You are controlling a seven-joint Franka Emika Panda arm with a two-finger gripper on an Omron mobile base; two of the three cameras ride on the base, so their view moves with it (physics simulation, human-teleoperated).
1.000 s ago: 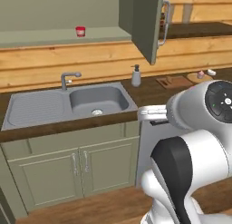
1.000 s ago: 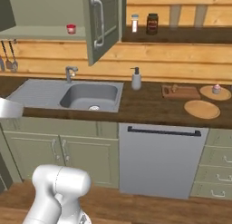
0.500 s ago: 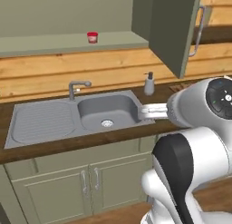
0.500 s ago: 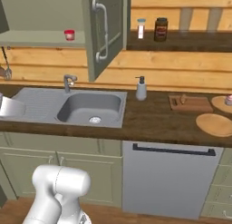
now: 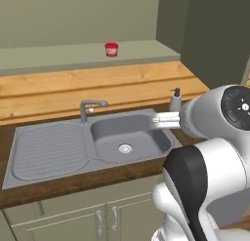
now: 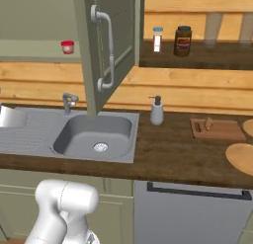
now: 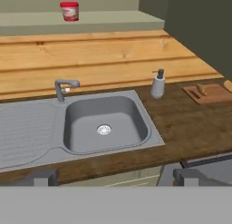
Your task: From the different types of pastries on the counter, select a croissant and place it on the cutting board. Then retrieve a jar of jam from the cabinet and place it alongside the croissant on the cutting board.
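The jar of jam (image 7: 70, 11) is small and red and stands on the open cabinet's shelf, far ahead and up from my gripper (image 7: 113, 177). Both base views show the jar of jam (image 5: 111, 49) (image 6: 67, 47) on that shelf. My fingertips (image 7: 43, 177) stand wide apart, open, with nothing between them, above the counter's (image 7: 190, 123) front edge by the sink. The cabinet door (image 6: 106, 45) hangs open with its curved handle facing out. The croissant (image 6: 209, 123) (image 7: 201, 89) lies on the cutting board (image 6: 218, 129) (image 7: 209, 93) to the right.
A grey sink (image 6: 96, 134) with a faucet (image 6: 68, 101) is set in the counter (image 6: 168, 154). A soap dispenser (image 6: 156, 111) stands between sink and board. A round wooden plate (image 6: 242, 156) lies right of the board. A dark jar (image 6: 183, 41) and a white shaker (image 6: 157, 39) sit on the wall shelf.
The whole scene has grown larger in both base views and slid right in the left one: the base has driven left and closer to the sink. The things themselves have not moved.
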